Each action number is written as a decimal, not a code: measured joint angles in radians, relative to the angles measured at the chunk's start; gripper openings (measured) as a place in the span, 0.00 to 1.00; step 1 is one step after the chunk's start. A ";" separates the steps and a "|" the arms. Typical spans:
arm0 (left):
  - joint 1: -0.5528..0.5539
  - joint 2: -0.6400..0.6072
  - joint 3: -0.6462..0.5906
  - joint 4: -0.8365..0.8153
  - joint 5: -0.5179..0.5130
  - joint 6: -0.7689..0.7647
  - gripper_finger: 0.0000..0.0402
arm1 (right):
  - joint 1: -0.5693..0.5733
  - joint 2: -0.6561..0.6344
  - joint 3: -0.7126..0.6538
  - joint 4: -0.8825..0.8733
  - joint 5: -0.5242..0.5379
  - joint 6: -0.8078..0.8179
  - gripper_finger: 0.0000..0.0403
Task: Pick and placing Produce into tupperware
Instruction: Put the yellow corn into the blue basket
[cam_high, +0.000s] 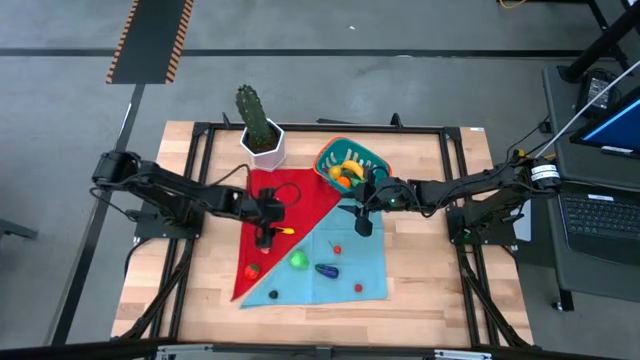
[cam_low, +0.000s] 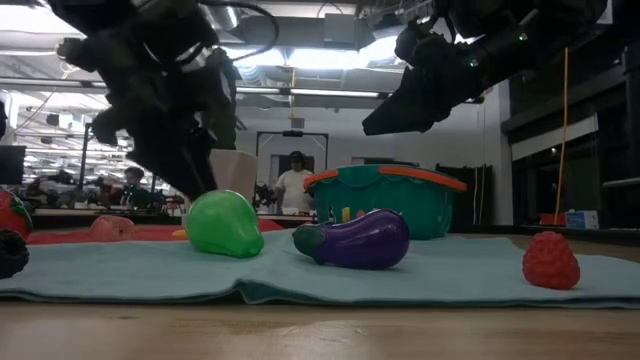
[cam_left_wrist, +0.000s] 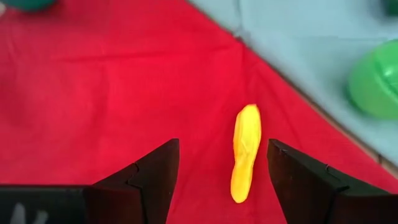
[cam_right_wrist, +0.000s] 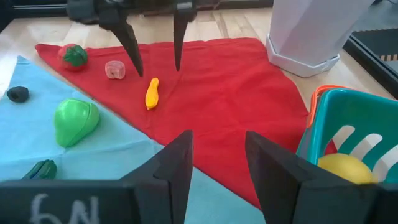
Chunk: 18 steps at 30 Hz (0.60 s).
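A small yellow toy vegetable (cam_left_wrist: 244, 152) lies on the red cloth (cam_high: 290, 205). My left gripper (cam_left_wrist: 221, 171) hovers open over it, a finger on each side, touching nothing; the right wrist view shows its fingertips (cam_right_wrist: 134, 53) above and just beyond the piece (cam_right_wrist: 152, 93). My right gripper (cam_right_wrist: 217, 162) hangs open and empty over the cloth beside the teal tupperware (cam_high: 350, 165), which holds yellow and orange produce. On the cloths lie a green pear (cam_high: 298, 260), a purple eggplant (cam_low: 355, 240), a red strawberry (cam_low: 550, 260), a tomato (cam_right_wrist: 73, 55) and a pink piece (cam_right_wrist: 114, 70).
A cactus in a white pot (cam_high: 260, 135) stands at the far edge of the red cloth, left of the tub. The blue cloth (cam_high: 340, 275) covers the near right part. A dark piece (cam_right_wrist: 17, 93) lies near the pear. People show in the room beyond.
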<state>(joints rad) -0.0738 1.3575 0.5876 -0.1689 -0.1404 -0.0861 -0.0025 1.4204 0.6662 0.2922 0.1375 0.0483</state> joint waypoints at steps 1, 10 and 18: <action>0.000 0.011 0.000 0.000 -0.001 -0.014 0.57 | 0.000 0.000 0.000 0.000 0.000 0.000 0.37; -0.008 0.075 -0.001 0.009 -0.004 -0.046 0.57 | 0.000 0.000 0.000 -0.005 0.000 0.000 0.37; -0.046 0.078 -0.001 0.007 -0.004 -0.065 0.57 | 0.000 0.000 0.000 -0.009 0.000 -0.002 0.37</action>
<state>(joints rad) -0.1200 1.4353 0.5865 -0.1618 -0.1444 -0.1513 -0.0025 1.4204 0.6662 0.2832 0.1377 0.0467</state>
